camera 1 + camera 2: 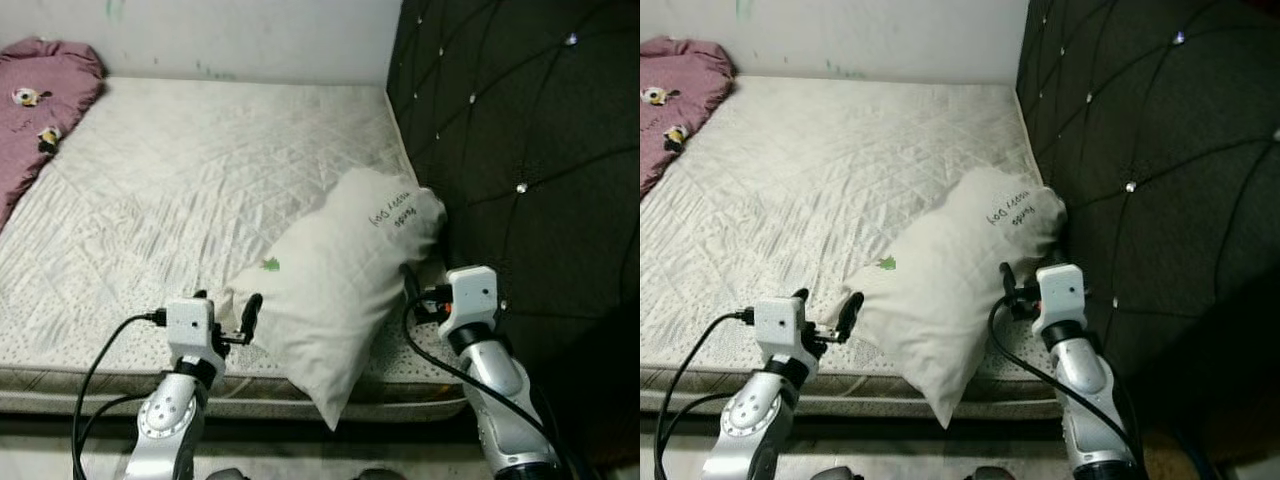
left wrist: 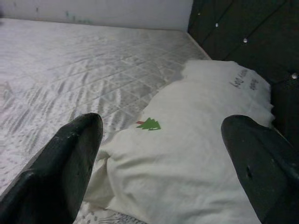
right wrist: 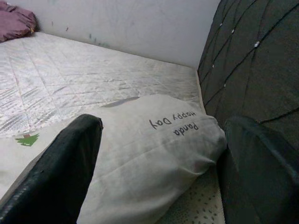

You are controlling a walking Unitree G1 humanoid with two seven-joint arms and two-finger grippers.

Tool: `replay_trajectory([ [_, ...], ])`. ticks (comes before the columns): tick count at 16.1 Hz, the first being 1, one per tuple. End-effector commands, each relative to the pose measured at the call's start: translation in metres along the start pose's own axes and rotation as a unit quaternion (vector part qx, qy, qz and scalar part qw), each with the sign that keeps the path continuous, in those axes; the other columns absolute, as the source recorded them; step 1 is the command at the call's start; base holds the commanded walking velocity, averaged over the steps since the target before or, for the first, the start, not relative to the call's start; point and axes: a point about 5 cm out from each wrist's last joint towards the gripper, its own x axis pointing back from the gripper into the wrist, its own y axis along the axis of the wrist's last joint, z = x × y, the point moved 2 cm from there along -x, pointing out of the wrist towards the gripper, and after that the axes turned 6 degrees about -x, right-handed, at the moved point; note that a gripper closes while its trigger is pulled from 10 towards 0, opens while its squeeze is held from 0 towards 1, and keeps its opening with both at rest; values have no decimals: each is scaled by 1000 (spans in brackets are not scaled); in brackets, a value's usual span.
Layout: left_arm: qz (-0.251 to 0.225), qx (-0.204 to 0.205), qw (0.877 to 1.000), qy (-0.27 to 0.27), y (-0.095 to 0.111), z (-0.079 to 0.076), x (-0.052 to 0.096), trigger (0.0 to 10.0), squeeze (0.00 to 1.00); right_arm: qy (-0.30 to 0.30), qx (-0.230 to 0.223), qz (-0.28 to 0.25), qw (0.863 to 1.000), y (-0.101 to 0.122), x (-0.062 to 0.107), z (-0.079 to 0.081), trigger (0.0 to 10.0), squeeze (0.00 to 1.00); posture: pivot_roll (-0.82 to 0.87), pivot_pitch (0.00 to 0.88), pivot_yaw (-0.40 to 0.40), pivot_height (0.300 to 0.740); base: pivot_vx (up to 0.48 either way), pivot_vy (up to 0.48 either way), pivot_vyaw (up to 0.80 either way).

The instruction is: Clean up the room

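A bare white quilted mattress [image 1: 200, 190] runs from the pale wall [image 1: 220, 35] to the near edge, with a black diamond-tufted headboard studded with shiny buttons [image 1: 530, 150] along its right side; a plump off-white pillow [image 1: 335, 275] lies at the mattress's near right corner, its top end touching the headboard and its lower corner hanging over the mattress edge; a crumpled mauve blanket with small cartoon figures [image 1: 35, 105] sits well apart at the far left corner.

The left gripper [image 1: 228, 318] reaches forward from its silver arm at the near mattress edge, its black fingers [image 2: 70, 163] spread wide, just beside the pillow's lower left corner; the right gripper [image 1: 408, 288] is raised at the pillow's right side, between pillow and headboard, its fingers [image 3: 65, 172] likewise spread apart with the pillow's end lying between them, clamped on nothing.

The pillow bears a small green tree print [image 2: 149, 124] and dark handwriting-style lettering [image 3: 175, 126], seen upside down in the right wrist view, reading "Panda Happy Day".
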Motion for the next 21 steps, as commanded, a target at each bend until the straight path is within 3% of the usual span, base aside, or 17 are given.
replay_trajectory([
  [1,2,-3,1000,-2,0,1,-1,10000,0,-1,5,2,1000,-1,0,-1,10000,0,-19,0,-16,740,0,0,0],
  [9,-1,-3,1000,-1,1,0,-3,10000,0,-7,9,3,1000,-1,-2,-6,10000,0,-20,0,-20,740,0,0,-172],
  [21,4,-4,1000,15,-1,6,-3,10000,0,9,-10,4,1000,-2,-1,4,10000,0,-3,0,-30,740,0,0,0],
])
